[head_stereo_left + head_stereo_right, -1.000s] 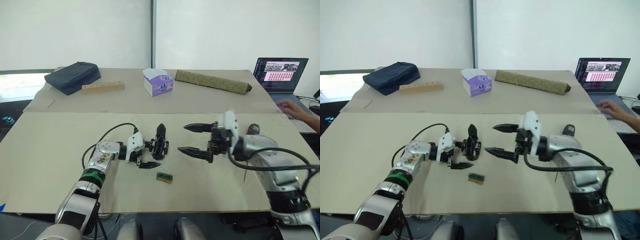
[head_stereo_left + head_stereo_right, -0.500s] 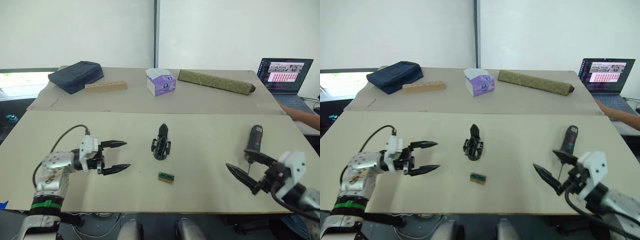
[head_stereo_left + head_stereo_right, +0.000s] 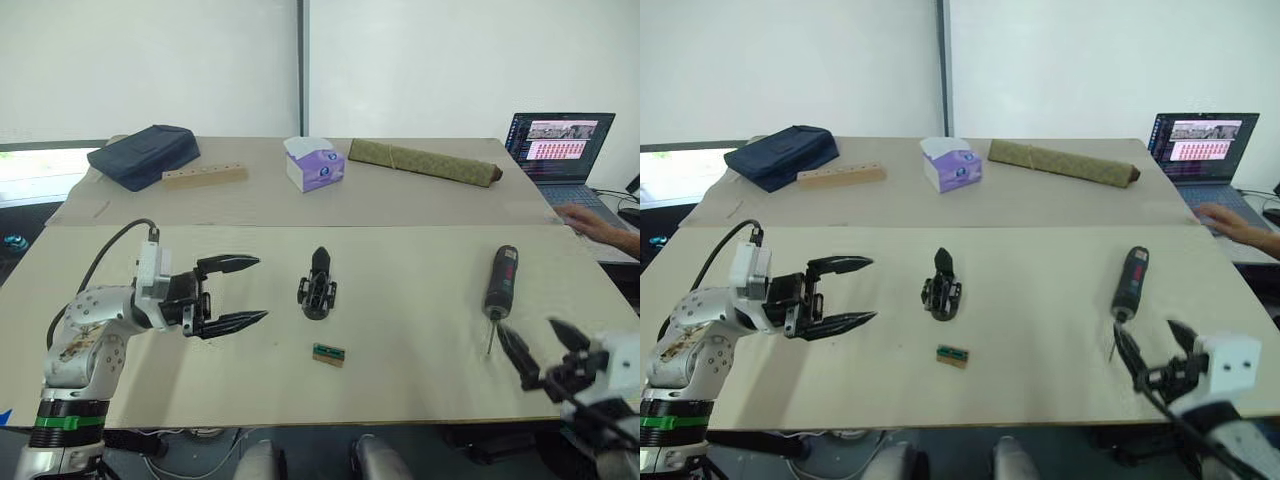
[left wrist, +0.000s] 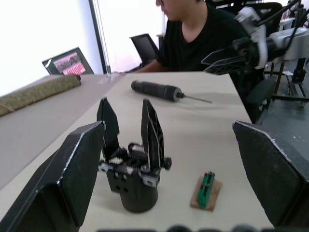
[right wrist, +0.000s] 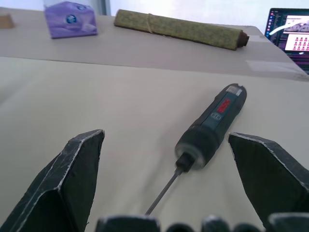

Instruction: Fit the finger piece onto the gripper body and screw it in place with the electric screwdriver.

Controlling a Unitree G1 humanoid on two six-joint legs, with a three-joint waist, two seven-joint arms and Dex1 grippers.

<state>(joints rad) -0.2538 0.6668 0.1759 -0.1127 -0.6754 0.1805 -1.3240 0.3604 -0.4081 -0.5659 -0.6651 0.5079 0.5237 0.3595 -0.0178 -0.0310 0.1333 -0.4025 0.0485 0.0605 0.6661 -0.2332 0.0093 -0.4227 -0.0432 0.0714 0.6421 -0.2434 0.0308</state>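
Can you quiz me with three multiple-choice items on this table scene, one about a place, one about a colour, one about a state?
1. Where does the electric screwdriver lie?
A. beside the tissue box
B. on the near table, on the robot's right
C. on the laptop

2. What colour is the tissue box?
A. purple
B. red
C. yellow

3. How is the left gripper?
A. shut on the gripper body
B. shut, empty
C. open, empty

B: it lies flat ahead of the right gripper.
A: purple sides.
C: fingers spread, gripper body standing apart.
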